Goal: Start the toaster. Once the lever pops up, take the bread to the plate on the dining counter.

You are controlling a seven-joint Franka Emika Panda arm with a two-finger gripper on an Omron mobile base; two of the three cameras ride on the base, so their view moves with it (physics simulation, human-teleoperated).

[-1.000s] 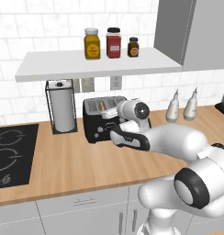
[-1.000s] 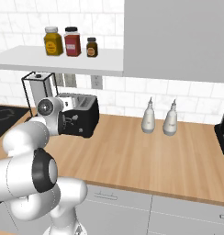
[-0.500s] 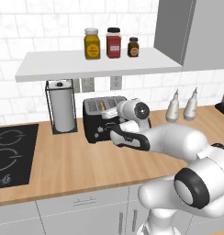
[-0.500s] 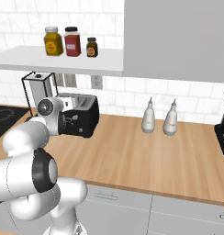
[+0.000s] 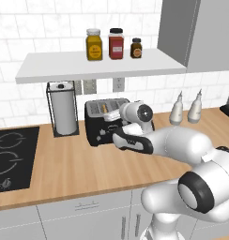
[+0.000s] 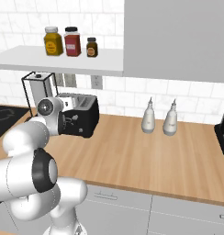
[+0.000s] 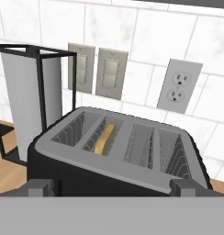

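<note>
Along the back edge of the worktop (image 5: 64,164), from left to right, stand a paper-towel holder (image 5: 63,108), the toaster (image 5: 103,123) just beside it, and well to the right 2 pale bottles (image 5: 187,108); above them a white shelf (image 5: 102,65) carries 3 jars (image 5: 115,44). The toaster is a black box with a grey metal top and 4 slots, backed against the tiled wall below the switch plates (image 7: 101,71) and an outlet (image 7: 177,87). The bread (image 7: 105,137) sits down in the 2nd slot from the left in the hand view, only its tan top edge showing above the grille. It looks light, thin and soft enough to crush or tear, so a gentle pinch across its flat faces at the exposed top edge seems the place to take it once it rises; the toaster itself looks stiff and heavy enough to stay put under a push on its lever, though the lever is not clearly seen here. The arm reaches forward and low from the base, forearm roughly level over the worktop, wrist bent so the hand looks slightly down across the toaster's top from its front. The pincer (image 7: 113,187) hangs close against the toaster's front, its 2 fingertips (image 7: 40,187) spread wide apart on either side of the body, clamped on nothing.
</note>
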